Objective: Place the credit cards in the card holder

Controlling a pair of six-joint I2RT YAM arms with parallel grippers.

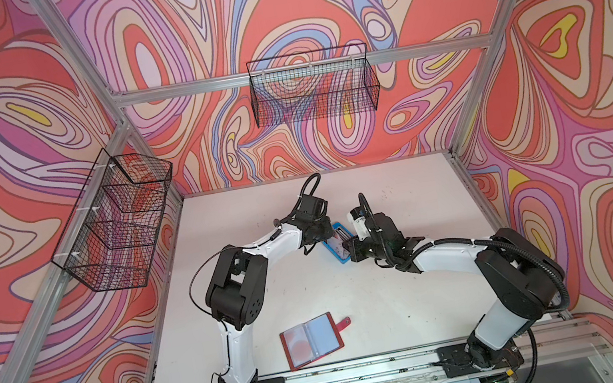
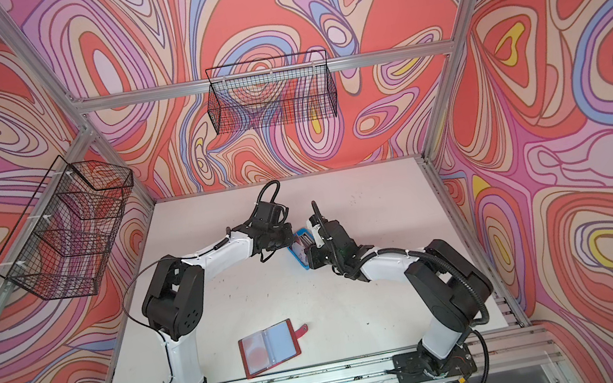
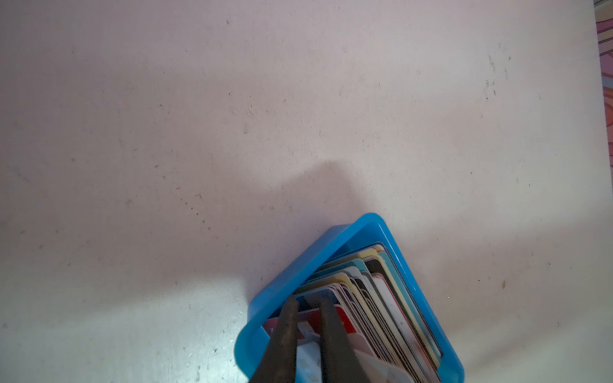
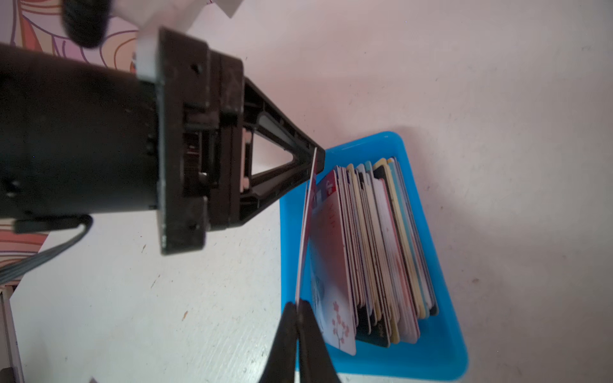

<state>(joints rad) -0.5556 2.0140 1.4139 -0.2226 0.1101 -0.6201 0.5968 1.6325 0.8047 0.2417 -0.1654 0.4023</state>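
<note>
A stack of credit cards (image 4: 381, 248) stands on edge in a small blue tray (image 4: 414, 361) at mid-table. One thin white credit card (image 4: 305, 232) is pulled away from the front of the stack. My right gripper (image 4: 298, 306) is shut on one end of that card. My left gripper (image 3: 308, 305) reaches into the tray from the opposite side. Its jaws straddle the card's other end (image 4: 315, 159) with a narrow gap between them. The red card holder (image 1: 313, 341) lies open and flat near the table's front edge, with its clear sleeves facing up and its strap out to the right.
The blue tray (image 1: 332, 250) sits between the two wrists in both top views. Two black wire baskets hang on the walls, one at the back (image 1: 314, 85) and one on the left (image 1: 116, 224). The white table (image 1: 398, 299) is bare between the tray and the card holder.
</note>
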